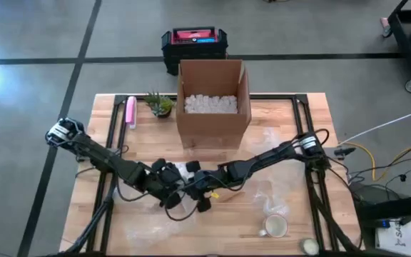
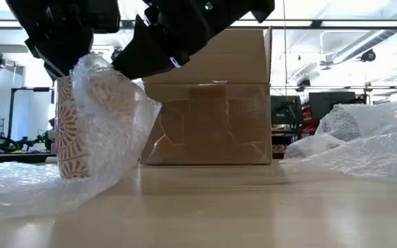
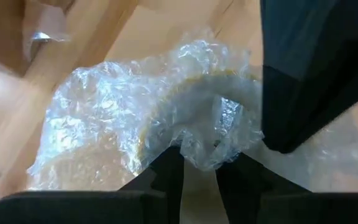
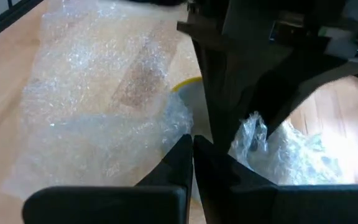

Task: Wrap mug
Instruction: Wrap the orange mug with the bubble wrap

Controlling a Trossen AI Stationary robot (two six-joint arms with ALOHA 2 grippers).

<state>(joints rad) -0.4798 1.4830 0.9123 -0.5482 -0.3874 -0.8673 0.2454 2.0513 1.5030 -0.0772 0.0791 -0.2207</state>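
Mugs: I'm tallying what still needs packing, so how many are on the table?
2. A patterned mug stands half wrapped in bubble wrap between both claws at the table's middle; a plain mug sits unwrapped near the front right. The box could hide others.

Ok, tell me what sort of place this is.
Probably a robotics lab or workshop set up for packing: a wooden table on a concrete floor, an open cardboard box of foam peanuts, and equipment racks behind.

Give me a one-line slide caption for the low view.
Both arms hold bubble wrap around a patterned mug standing on the wooden table, cardboard box behind.
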